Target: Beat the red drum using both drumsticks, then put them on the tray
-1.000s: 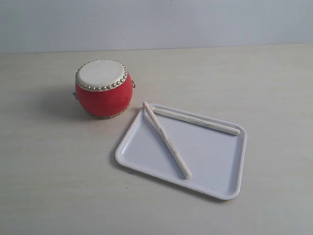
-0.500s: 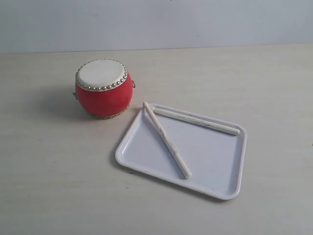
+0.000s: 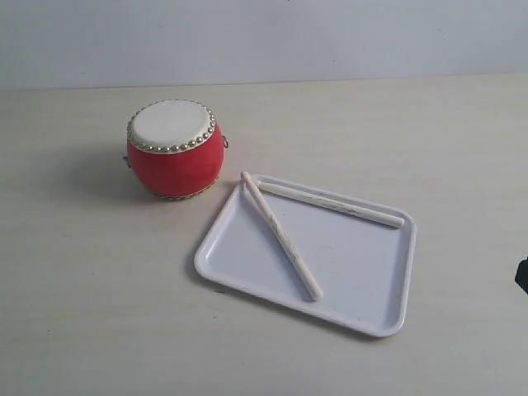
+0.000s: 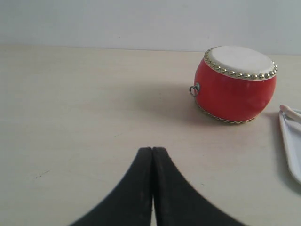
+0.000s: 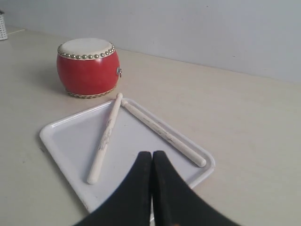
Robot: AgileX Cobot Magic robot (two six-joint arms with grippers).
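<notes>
The red drum point(image 3: 174, 150) stands upright on the table at the left, cream skin up; it also shows as the drum point(image 4: 235, 84) and the drum point(image 5: 88, 67). Right of it lies the white tray point(image 3: 363, 289) with both drumsticks on it. One drumstick point(image 3: 280, 235) runs diagonally, its far tip over the rim near the drum. The other drumstick point(image 3: 330, 204) lies along the far rim. My left gripper point(image 4: 152, 149) is shut and empty, off to the drum's side. My right gripper point(image 5: 152, 153) is shut and empty, off to the tray's right.
A pale wooden tabletop point(image 3: 91, 280) runs back to a grey wall point(image 3: 264, 37). A dark bit of the right arm point(image 3: 522, 275) pokes in at the right edge of the exterior view.
A dark part of the right arm has come into the exterior view at its right edge. Drum, tray and drumsticks have not moved.
</notes>
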